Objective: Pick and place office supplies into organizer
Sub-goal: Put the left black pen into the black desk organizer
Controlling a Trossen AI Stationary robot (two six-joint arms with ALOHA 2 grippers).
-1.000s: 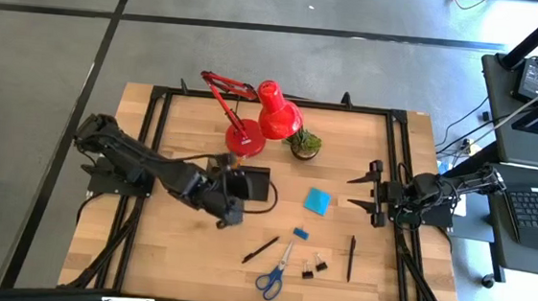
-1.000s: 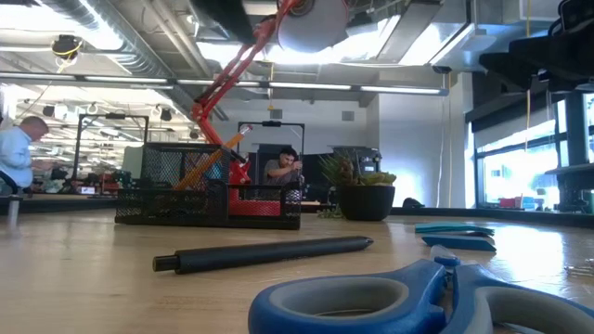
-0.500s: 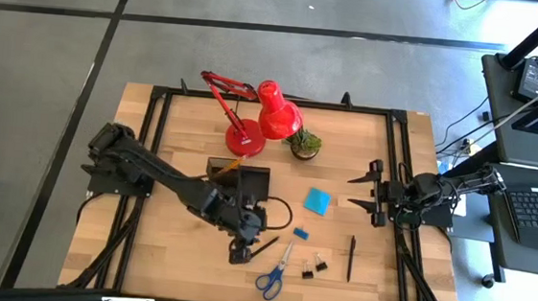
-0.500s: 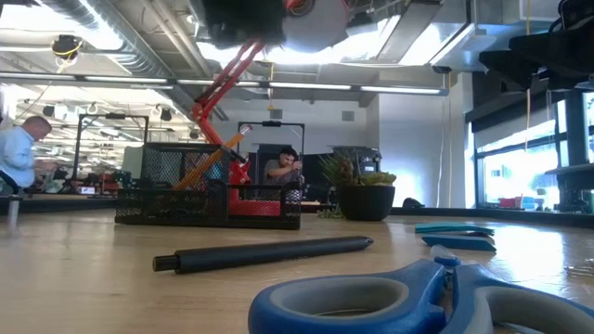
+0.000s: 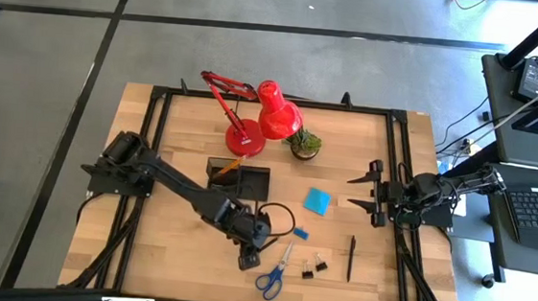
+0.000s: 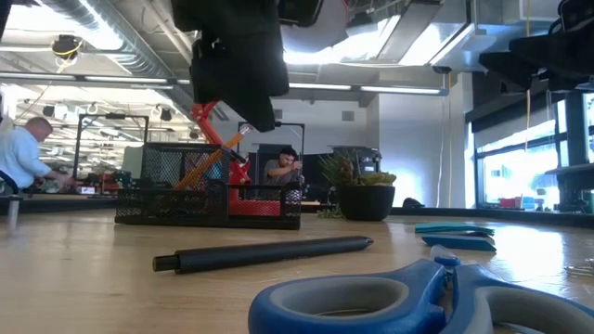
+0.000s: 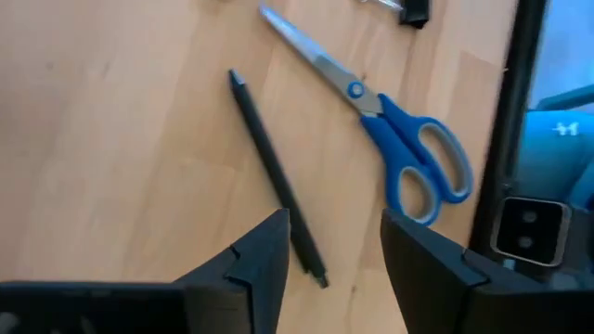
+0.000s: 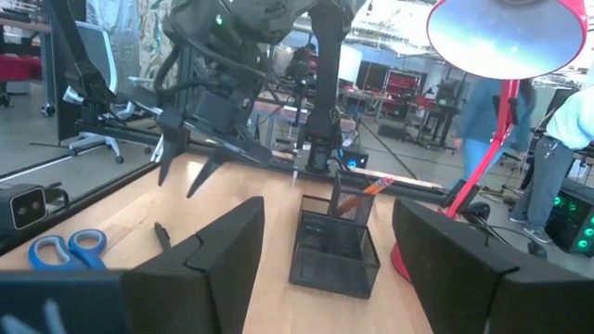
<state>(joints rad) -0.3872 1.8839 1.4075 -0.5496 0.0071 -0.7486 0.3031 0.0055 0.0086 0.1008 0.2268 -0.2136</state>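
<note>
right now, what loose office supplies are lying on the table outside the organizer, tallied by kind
black pens: 2
black binder clips: 2
blue-handled scissors: 1
blue square note pad: 1
small blue eraser: 1
total: 7

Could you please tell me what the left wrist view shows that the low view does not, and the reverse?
Only the left wrist view shows the left gripper with its fingers open, one on each side of the pen's end, and the scissors' blades.

Only the low view shows the organizer with an orange pencil in it, the potted plant, the blue note pad and people in the room behind.

Both show the black pen and the blue-handled scissors lying on the table.
</note>
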